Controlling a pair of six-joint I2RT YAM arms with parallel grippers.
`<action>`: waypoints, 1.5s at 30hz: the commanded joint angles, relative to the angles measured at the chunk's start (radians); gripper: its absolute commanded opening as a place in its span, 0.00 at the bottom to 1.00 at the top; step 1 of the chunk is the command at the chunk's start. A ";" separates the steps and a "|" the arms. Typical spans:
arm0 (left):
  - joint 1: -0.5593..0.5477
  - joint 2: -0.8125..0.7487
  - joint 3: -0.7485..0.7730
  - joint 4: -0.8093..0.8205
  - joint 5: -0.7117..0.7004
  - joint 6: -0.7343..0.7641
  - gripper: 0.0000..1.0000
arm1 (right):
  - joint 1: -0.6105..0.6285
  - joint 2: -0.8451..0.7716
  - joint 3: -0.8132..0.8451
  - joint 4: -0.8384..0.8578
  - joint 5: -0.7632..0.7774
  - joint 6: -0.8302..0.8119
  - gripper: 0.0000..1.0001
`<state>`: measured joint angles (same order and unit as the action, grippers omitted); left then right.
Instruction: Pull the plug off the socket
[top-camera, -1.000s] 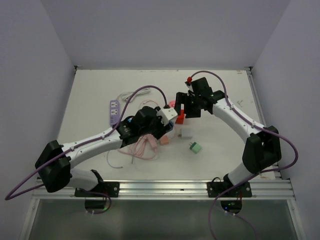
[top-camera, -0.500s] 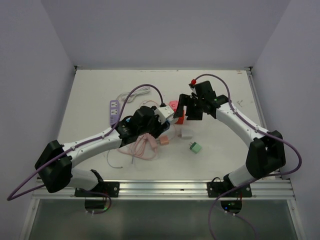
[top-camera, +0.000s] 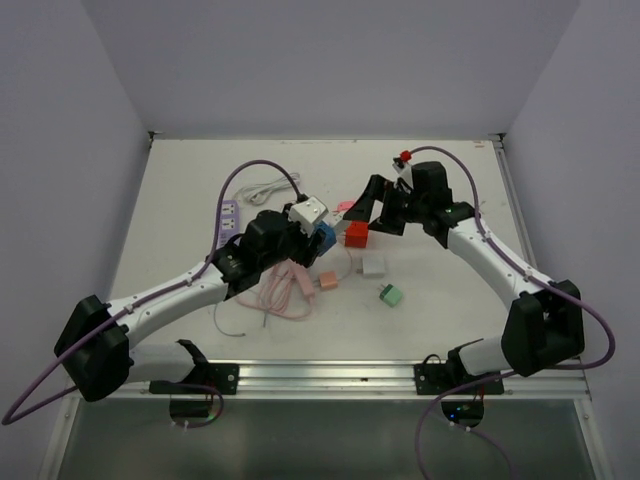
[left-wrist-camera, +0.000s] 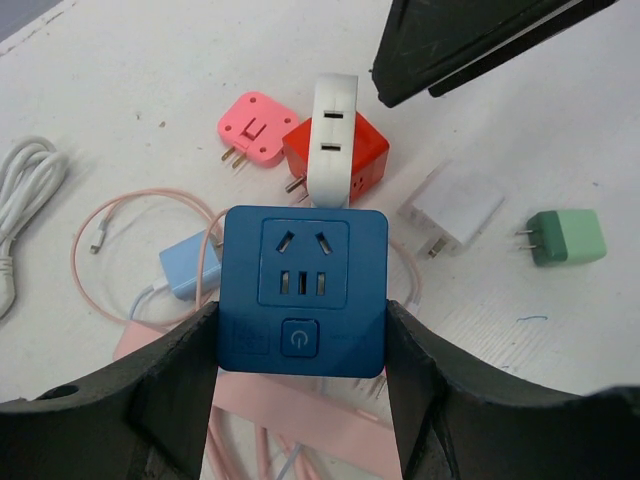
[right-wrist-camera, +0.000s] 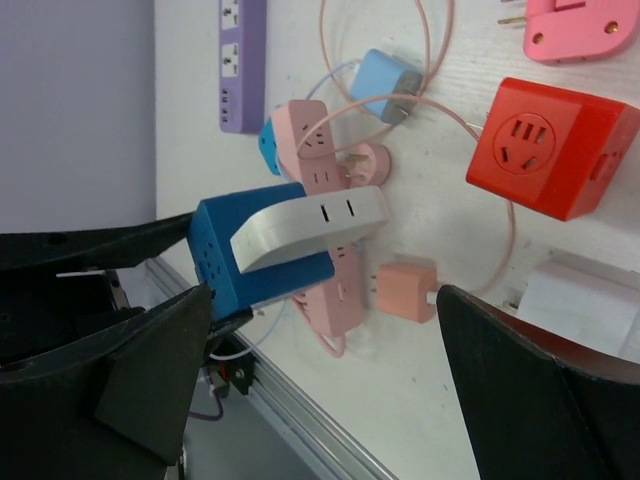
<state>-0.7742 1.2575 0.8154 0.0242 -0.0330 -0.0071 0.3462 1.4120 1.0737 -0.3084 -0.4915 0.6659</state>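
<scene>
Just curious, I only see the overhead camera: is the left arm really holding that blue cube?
Observer: Yes. The left wrist camera shows the left end effector clamping the blue socket cube by two opposite sides.
Operator: And the white bit on it?
Observer: The white plug sits flush on one face, not pulled off yet.
Operator: Is the other arm gripping it?
Observer: No. The right end effector is wide open, gripping nothing.

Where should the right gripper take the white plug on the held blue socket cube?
Likely best: grip the white plug across its two broad flat faces, at the end overhanging the blue socket, approaching from the side opposite the left gripper, which clamps only the cube's sides. The plug is a thin slab.
</scene>
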 joint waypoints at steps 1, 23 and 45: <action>0.006 -0.050 -0.016 0.172 0.054 -0.096 0.00 | -0.003 -0.057 -0.020 0.144 -0.026 0.086 0.99; -0.013 -0.026 -0.021 0.290 0.062 -0.246 0.00 | 0.030 -0.091 -0.129 0.341 0.128 0.227 0.99; -0.034 -0.058 -0.053 0.255 -0.028 -0.315 0.00 | 0.051 -0.120 -0.176 0.376 0.183 0.238 0.45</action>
<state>-0.8055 1.2407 0.7700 0.2222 -0.0334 -0.2958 0.3977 1.3323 0.8856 0.0601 -0.3550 0.9222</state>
